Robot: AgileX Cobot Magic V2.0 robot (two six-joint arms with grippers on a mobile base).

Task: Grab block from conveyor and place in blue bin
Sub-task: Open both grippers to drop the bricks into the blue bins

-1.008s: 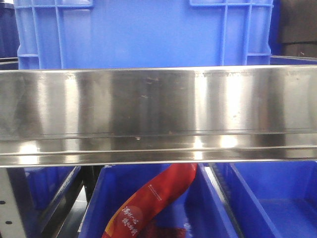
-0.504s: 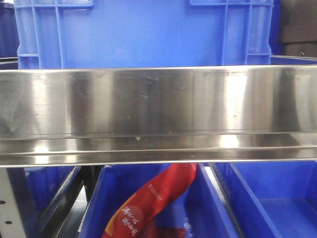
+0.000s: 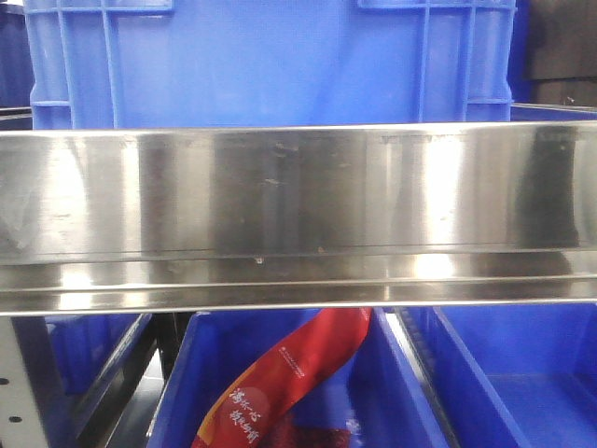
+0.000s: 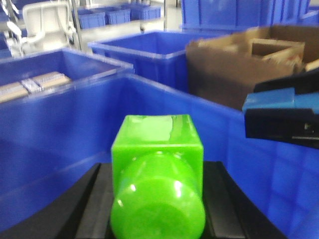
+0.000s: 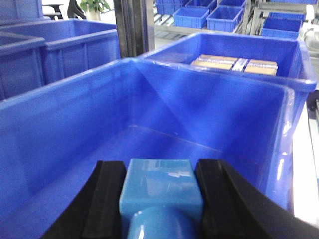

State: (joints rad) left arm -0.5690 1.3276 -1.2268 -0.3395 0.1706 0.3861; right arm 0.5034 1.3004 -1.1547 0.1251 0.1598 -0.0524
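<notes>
1. Your left gripper (image 4: pixel 158 209) is clamped on the green block (image 4: pixel 157 174) above the blue bin (image 4: pixel 60 124); the right gripper (image 5: pixel 160 199) is clamped on a blue block (image 5: pixel 160 191) over the same bin
2. Risk — releasing early could bounce either block off a rim
3. Each block's long axis points toward 12 o'clock — away from its wrist camera

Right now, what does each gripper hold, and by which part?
Left gripper clamps a green block by its sides; right gripper clamps a blue block likewise.
</notes>
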